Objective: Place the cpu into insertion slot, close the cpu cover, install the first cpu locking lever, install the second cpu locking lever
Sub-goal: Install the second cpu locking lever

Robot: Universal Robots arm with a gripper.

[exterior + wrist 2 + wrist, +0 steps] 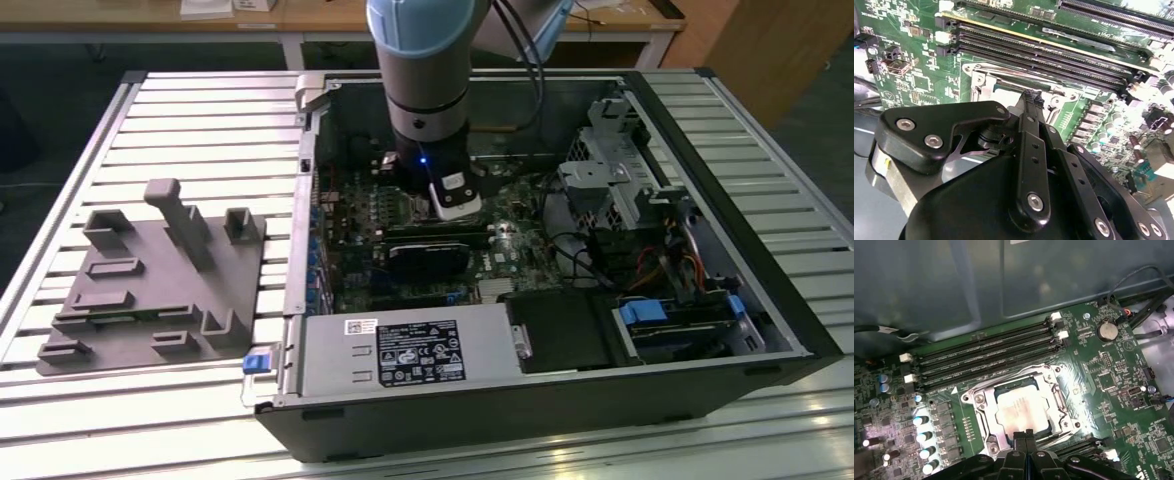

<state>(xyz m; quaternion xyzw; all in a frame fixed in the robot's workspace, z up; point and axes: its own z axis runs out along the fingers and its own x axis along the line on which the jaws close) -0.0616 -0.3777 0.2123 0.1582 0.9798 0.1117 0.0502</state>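
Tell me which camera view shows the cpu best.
The first wrist view: the cpu lies flat in its socket, silvery top plainly visible inside the metal frame. In the second wrist view the gripper blocks most of the socket. In the exterior view the arm covers that area.

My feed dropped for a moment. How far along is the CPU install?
The cpu lies in the insertion slot, and the cpu cover looks folded down around it, so those two steps look done. The claw, fingers together and holding nothing, sits at the socket's edge. Whether either locking lever is latched cannot be told.
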